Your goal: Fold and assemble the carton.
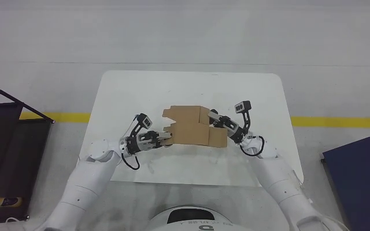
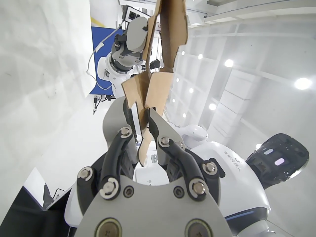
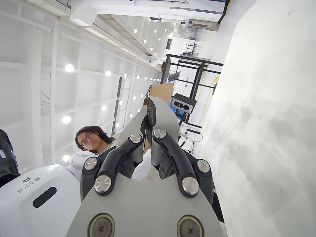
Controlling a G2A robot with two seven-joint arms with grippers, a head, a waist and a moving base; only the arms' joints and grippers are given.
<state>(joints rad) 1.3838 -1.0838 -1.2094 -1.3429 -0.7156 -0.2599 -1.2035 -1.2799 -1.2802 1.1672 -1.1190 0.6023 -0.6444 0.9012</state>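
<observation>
A brown cardboard carton (image 1: 193,127), still flattened with flaps sticking out, is held above the white table (image 1: 191,86) between both arms. My left gripper (image 1: 164,137) is partly open around a flap at the carton's left end; in the left wrist view the cardboard edge of the carton (image 2: 158,87) lies between that gripper's parted fingers. At the carton's right end my right gripper (image 1: 215,118) is shut on another edge. The right wrist view has this gripper (image 3: 149,104) closed on a thin strip of the carton (image 3: 160,91). The other arm's gripper (image 2: 130,43) appears farther off behind the carton.
The table's near edge runs just below the arms. A yellow floor line (image 1: 329,121) crosses behind the table. A black frame with a dark panel (image 1: 17,138) stands at the left, and a blue mat (image 1: 352,173) lies at the right.
</observation>
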